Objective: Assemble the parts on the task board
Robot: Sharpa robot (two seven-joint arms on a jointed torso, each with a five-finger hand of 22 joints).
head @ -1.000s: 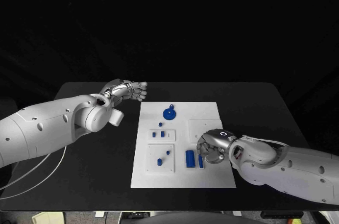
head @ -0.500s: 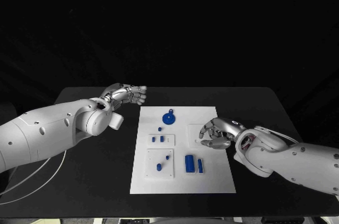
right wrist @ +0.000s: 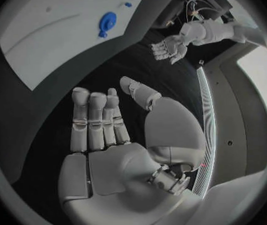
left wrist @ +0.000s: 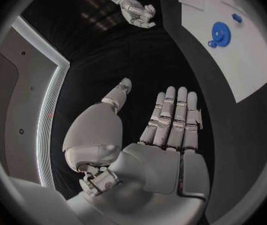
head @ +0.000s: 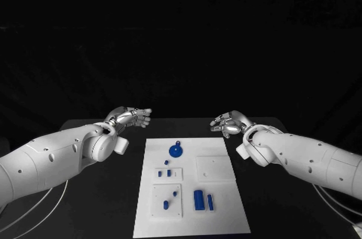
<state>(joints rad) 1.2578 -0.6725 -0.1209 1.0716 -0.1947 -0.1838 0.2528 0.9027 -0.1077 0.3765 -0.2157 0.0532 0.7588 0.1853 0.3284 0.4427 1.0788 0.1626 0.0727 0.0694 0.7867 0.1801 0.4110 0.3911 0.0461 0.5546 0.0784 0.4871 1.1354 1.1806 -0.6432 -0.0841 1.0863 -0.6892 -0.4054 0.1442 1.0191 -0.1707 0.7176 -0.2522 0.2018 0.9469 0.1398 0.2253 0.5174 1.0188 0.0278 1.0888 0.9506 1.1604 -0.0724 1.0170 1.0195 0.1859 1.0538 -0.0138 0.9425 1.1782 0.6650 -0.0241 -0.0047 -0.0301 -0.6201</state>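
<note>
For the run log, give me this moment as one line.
left robot hand: open, holds nothing | right robot hand: open, holds nothing | both beyond task board's far edge | blue parts on board

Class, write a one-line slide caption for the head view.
Both hands, left and right, hover open beyond the task board, its blue parts untouched.

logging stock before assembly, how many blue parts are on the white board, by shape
round blue disc with a loop: 1
long blue bars: 2
small blue pieces: 5
total: 8
</note>
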